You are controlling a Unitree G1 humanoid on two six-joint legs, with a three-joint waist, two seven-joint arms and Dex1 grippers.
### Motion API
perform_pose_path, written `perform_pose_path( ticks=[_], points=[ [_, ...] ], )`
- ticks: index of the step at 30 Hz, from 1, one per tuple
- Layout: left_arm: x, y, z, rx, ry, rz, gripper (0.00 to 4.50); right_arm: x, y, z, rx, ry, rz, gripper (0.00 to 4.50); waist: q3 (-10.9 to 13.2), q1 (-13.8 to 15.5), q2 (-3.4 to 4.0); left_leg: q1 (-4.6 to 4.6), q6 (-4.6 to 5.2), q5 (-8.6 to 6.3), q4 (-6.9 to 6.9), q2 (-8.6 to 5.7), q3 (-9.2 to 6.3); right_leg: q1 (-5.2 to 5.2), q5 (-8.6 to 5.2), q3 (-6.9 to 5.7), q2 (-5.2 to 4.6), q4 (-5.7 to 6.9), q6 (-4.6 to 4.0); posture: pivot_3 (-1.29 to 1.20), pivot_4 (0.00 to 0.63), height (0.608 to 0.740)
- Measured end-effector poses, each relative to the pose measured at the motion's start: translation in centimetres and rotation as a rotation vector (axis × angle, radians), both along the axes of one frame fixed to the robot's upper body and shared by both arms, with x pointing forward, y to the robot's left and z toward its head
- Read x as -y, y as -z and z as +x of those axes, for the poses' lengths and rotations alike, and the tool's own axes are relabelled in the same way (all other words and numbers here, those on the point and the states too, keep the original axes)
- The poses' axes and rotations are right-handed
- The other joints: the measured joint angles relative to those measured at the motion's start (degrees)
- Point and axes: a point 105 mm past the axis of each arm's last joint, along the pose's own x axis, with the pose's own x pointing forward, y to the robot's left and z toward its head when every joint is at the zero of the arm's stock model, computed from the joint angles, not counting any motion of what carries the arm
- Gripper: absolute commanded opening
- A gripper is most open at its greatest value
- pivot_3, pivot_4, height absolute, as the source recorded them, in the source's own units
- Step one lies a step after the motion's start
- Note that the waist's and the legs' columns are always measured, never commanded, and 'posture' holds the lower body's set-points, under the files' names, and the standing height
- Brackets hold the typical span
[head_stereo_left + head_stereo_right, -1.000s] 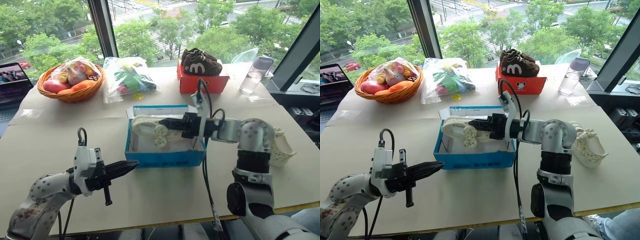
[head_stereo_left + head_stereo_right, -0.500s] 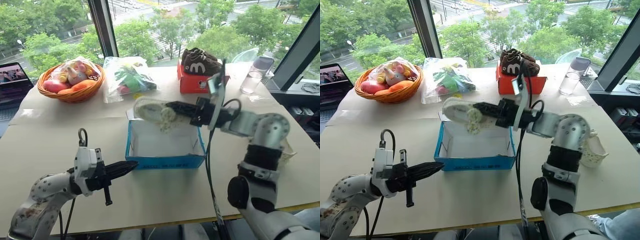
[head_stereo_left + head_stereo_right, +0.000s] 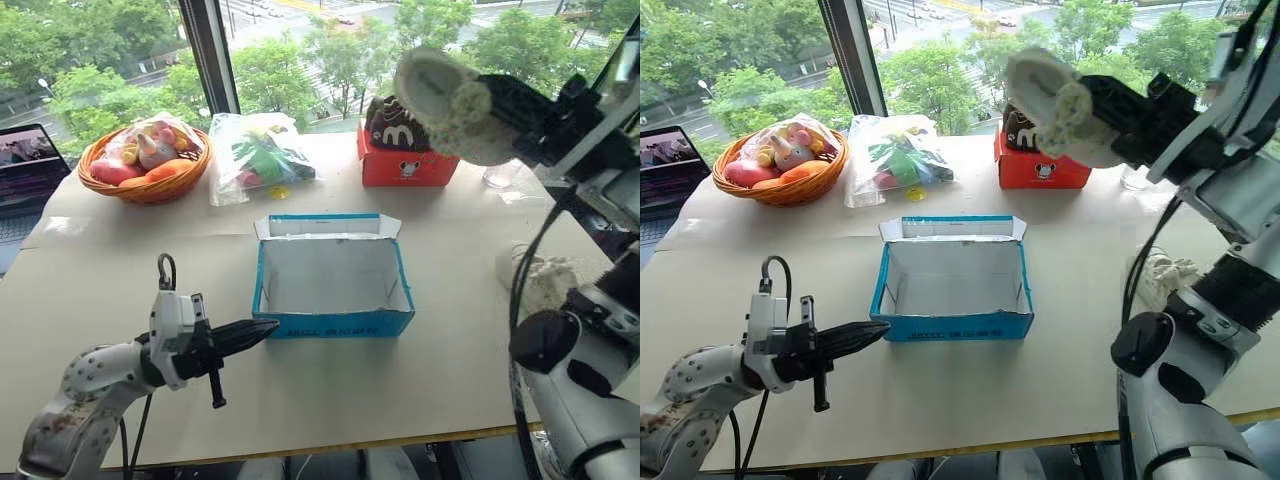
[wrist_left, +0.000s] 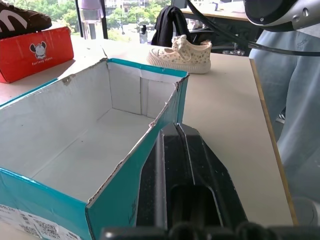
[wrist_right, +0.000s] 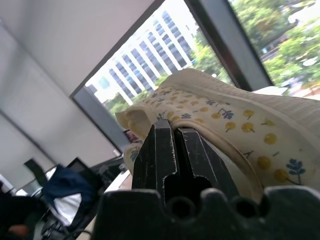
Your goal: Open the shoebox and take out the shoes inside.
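Shoebox (image 3: 332,278) sat open mid-table, white interior bare, lid flap standing at the far edge. Right gripper (image 5: 172,150) was clenched on the collar of one shoe (image 3: 445,100), held high in the air over the table's right side, bow facing the head camera. Second shoe (image 4: 181,54) lay on the table to the right of the box, upright, well apart from it. Left gripper (image 3: 250,335) was clamped shut on nothing, pointing level at the box's near left corner, just beside it.

Handling, as judged: shoe looked light, with a soft fabric upper that would give under a pinch. Collar rim seemed the sound hold; the rubber sole would be too broad and the laces too loose. Cardboard box appeared light and would likely slide if nudged.
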Motion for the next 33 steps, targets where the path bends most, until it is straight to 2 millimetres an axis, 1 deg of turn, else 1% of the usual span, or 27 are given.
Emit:
perform_pose_path(
  ticks=[5, 8, 10, 14, 17, 20, 25, 27, 30, 33],
  points=[
    [0.5, -0.1, 0.1, -0.001, 0.023, 0.002, 0.00, 2.2, 1.7, -0.2, -0.050, 0.127, 0.028, 0.03, 0.0, -0.2, 0.03, 0.04, 0.01, 0.01, 0.00, 0.02, 0.02, 0.03, 0.00, 0.01, 0.01, 0.03, -0.01, 0.00, 0.150, 0.740],
    [0.7, -0.2, 0.2, 0.001, 0.034, 0.002, 0.00, 3.5, 3.7, -0.4, -0.110, 0.201, 0.027, 0.03, 0.0, -0.1, 0.02, 0.03, 0.01, 0.01, 0.00, 0.02, 0.04, 0.05, 0.00, 0.03, 0.00, -0.01, 0.00, 0.00, 0.150, 0.740],
    [0.8, -0.3, 0.3, 0.003, 0.038, 0.003, 0.00, 4.3, 5.8, -1.0, -0.163, 0.254, 0.010, 0.03, 0.0, 0.0, 0.03, 0.02, 0.02, 0.00, 0.00, 0.02, 0.04, 0.04, 0.00, 0.03, 0.00, 0.01, 0.00, 0.00, 0.150, 0.740],
    [1.0, -0.2, 0.3, -0.009, 0.049, 0.001, 0.00, 3.8, 9.5, -1.8, -0.253, 0.259, 0.006, 0.03, 0.0, -0.3, 0.04, 0.04, 0.02, 0.00, 0.00, 0.03, 0.07, 0.04, 0.00, 0.08, 0.00, 0.03, 0.00, 0.00, 0.150, 0.740],
    [1.2, -0.1, 0.3, -0.015, 0.057, -0.003, 0.00, 3.4, 11.6, -2.7, -0.303, 0.250, 0.004, 0.03, 0.0, -0.1, 0.07, 0.05, 0.03, 0.01, 0.01, 0.03, 0.08, 0.06, 0.00, 0.08, 0.00, 0.03, 0.00, 0.00, 0.150, 0.740],
    [1.3, 0.0, 0.3, -0.018, 0.062, -0.003, 0.00, 3.3, 12.8, -3.4, -0.337, 0.259, 0.004, 0.03, 0.0, 0.0, 0.07, 0.05, 0.04, 0.01, 0.03, 0.02, 0.08, 0.10, -0.01, 0.08, 0.00, 0.00, 0.01, 0.00, 0.150, 0.740],
    [1.5, 0.1, 0.3, -0.023, 0.069, -0.003, 0.00, 3.2, 14.9, -4.4, -0.408, 0.287, 0.067, 0.03, 0.0, -0.1, 0.08, 0.06, 0.04, 0.01, 0.02, 0.03, 0.08, 0.10, -0.02, 0.09, 0.00, 0.00, 0.03, 0.00, 0.150, 0.740],
    [1.6, 0.1, 0.3, -0.028, 0.072, -0.003, 0.00, 3.2, 15.5, -4.8, -0.430, 0.302, 0.095, 0.03, 0.0, -0.1, 0.08, 0.06, 0.04, 0.01, 0.01, 0.03, 0.08, 0.11, -0.05, 0.09, 0.00, -0.01, 0.07, 0.00, 0.150, 0.740],
    [1.6, 0.3, 0.3, -0.044, 0.073, 0.000, 0.00, 4.0, 16.3, -5.5, -0.469, 0.348, 0.195, 0.03, 0.0, 0.0, 0.08, 0.07, 0.04, 0.01, 0.02, 0.04, 0.08, 0.14, -0.09, 0.09, 0.00, -0.04, 0.15, 0.00, 0.150, 0.740],
    [1.7, 0.3, 0.2, -0.048, 0.077, 0.000, 0.00, 4.5, 17.3, -6.1, -0.513, 0.372, 0.282, 0.03, 0.0, 0.0, 0.08, 0.09, 0.04, 0.01, 0.02, 0.05, 0.08, 0.15, -0.17, 0.10, 0.01, -0.03, 0.26, 0.00, 0.150, 0.740]
  ],
)
